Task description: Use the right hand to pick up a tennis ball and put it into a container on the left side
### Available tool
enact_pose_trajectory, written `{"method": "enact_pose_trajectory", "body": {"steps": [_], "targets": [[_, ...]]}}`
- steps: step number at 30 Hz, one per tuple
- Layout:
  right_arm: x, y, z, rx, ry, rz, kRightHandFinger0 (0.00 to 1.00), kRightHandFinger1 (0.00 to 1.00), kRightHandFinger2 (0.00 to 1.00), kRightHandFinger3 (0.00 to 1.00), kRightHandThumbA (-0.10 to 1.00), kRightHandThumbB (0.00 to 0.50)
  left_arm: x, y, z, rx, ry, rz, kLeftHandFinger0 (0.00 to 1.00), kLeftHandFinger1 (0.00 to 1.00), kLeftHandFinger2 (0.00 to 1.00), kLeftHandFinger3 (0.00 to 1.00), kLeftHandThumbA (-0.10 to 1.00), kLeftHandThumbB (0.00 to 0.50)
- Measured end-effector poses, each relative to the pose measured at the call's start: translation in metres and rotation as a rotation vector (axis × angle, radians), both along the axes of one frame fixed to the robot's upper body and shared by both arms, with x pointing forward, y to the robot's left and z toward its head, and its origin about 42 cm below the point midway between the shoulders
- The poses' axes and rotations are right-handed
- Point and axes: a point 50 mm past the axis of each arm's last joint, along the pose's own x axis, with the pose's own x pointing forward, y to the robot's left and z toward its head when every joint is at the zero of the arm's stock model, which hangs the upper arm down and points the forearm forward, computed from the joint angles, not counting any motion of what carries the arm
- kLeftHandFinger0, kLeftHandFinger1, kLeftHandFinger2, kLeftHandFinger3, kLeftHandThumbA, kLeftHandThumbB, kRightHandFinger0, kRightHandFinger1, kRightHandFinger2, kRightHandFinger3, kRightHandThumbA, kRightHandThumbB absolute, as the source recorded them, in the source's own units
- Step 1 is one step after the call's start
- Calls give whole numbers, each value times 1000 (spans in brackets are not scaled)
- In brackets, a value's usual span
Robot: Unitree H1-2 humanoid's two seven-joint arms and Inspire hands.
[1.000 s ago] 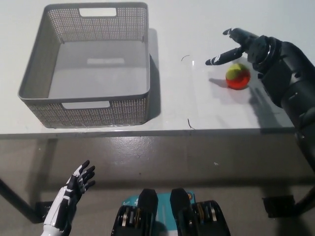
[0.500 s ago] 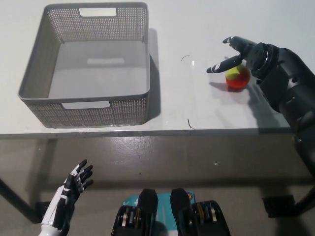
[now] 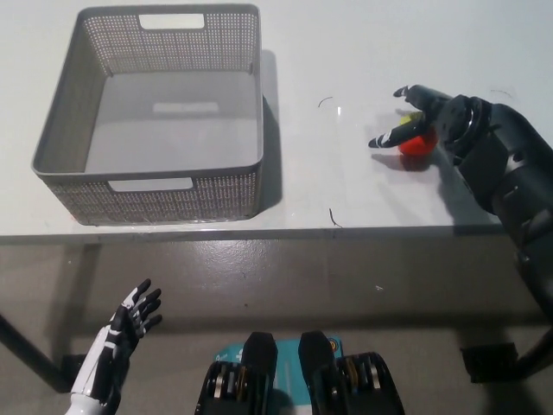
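— What has changed on the white surface (image 3: pixel 346 104)?
— The black right hand (image 3: pixel 423 117) has dropped over the tennis ball (image 3: pixel 418 143), fingers spread but curling; grasp not yet closed.
— And the container (image 3: pixel 151 186)?
— Empty, far left; the white left hand (image 3: pixel 121 333) idles, fingers apart.

A white table (image 3: pixel 346 52) fills the upper part of the view, its front edge running straight across. Below lies a glossy grey-brown floor (image 3: pixel 285 285) with soft reflections; dark table legs (image 3: pixel 26 354) stand at both lower corners.
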Motion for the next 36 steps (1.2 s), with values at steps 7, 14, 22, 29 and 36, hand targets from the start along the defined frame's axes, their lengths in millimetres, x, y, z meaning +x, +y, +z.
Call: {"method": "enact_pose_trajectory", "body": {"steps": [7, 14, 22, 29, 36], "targets": [[-4, -4, -12, -1, 23, -3, 1000, 1000, 1000, 1000, 853, 400, 0, 0, 0, 0, 0, 1, 1000, 1000, 1000, 1000, 1000, 77], [-4, -4, -13, 12, 26, -1, 1000, 1000, 1000, 1000, 695, 392, 0, 1, 0, -1, -1, 4, 1000, 1000, 1000, 1000, 1000, 72], [-6, -10, -20, 59, -23, -46, 8, 118, 313, 378, -100, 159, 1, 1, 1, 0, -4, 4, 1000, 1000, 1000, 1000, 1000, 83], [-10, -17, -33, 120, -140, -103, 168, 549, 884, 965, -100, 163, 1, 2, 1, 0, -4, 7, 1000, 1000, 1000, 1000, 1000, 85], [-13, -20, -39, 183, -230, -148, 107, 508, 855, 871, -100, 177, 1, 3, 2, 0, -5, 11, 1000, 1000, 1000, 1000, 1000, 87]]}}
